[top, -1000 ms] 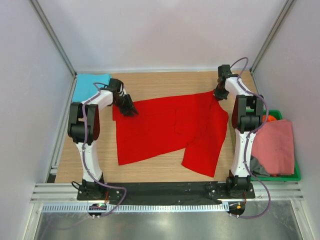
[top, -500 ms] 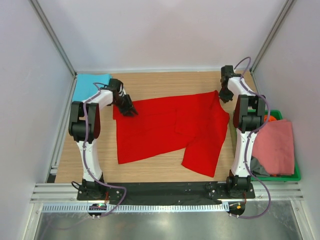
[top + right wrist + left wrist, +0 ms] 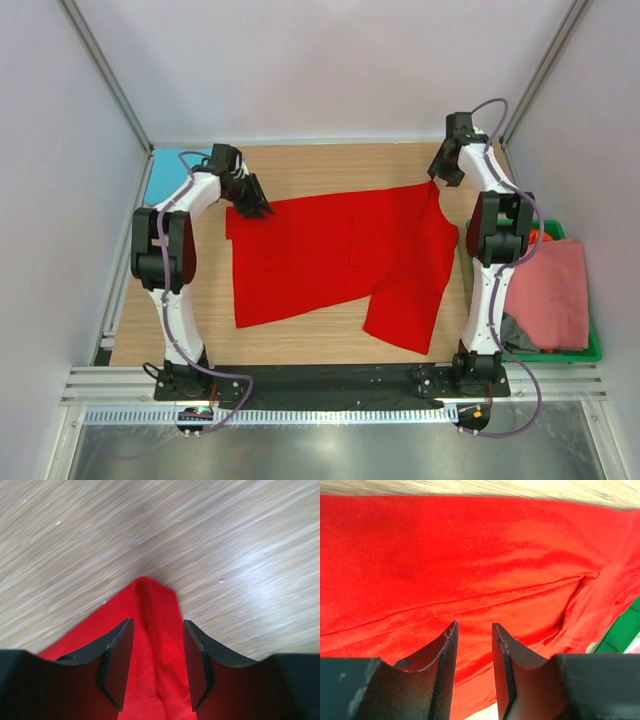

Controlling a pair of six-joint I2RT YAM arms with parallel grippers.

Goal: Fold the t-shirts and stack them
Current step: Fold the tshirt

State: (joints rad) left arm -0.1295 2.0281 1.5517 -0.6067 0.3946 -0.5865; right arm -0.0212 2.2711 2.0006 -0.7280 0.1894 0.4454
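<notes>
A bright red t-shirt (image 3: 340, 255) lies spread across the wooden table, one sleeve folded over its middle. My left gripper (image 3: 256, 207) hovers at the shirt's far left corner. In the left wrist view its jaws (image 3: 474, 626) stand apart over the red cloth (image 3: 470, 555) with nothing between them. My right gripper (image 3: 438, 178) is at the shirt's far right corner. In the right wrist view it (image 3: 157, 622) is open, and the pointed red corner (image 3: 152, 600) lies flat on the wood between the fingers. A turquoise t-shirt (image 3: 168, 172) lies folded at the back left.
A green crate (image 3: 592, 345) stands off the table's right edge and holds a salmon pink tee (image 3: 550, 290), a bit of orange (image 3: 541, 237) and dark grey cloth (image 3: 515, 330). White walls and metal frame posts close in the back and sides.
My right gripper has opened above the shirt's far right corner, which now rests on the table. The left gripper has shifted a little toward the back.
</notes>
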